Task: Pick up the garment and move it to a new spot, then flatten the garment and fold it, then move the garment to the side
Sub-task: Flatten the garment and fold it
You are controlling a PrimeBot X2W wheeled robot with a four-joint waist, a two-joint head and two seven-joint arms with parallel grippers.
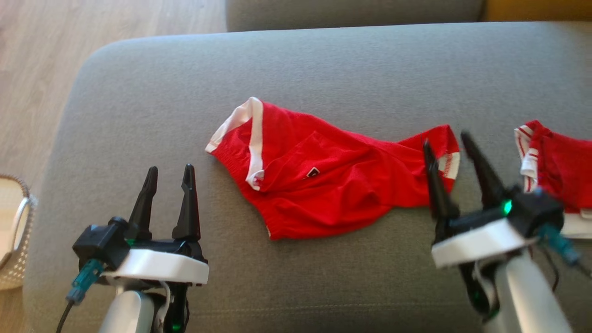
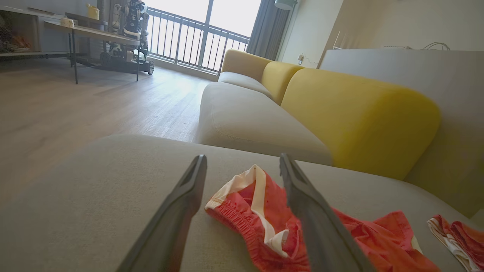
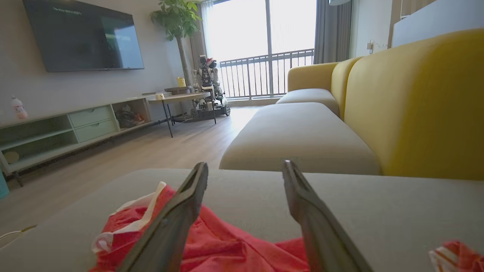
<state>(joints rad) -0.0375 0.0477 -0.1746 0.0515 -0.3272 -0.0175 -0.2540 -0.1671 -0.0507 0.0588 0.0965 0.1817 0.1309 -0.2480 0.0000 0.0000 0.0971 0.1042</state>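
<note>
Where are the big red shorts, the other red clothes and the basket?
red shorts [image 1: 323,185]: head view, on the middle of the cloth.
other red garment [image 1: 562,169]: head view, on its red part near the right edge.
basket [image 1: 21,270]: head view, on its side wall with the little holes.

A grey cushion [image 1: 138,92] carries crumpled red shorts [image 1: 323,185] and another red garment [image 1: 559,171].

A: garment [image 1: 323,180] state?
B: red shorts, white trim, small dark logo. Rumpled, not flat, unfolded.
A: where?
B: mid-cushion [image 1: 323,64], lying lengthwise left-right, white-banded end at left.
</note>
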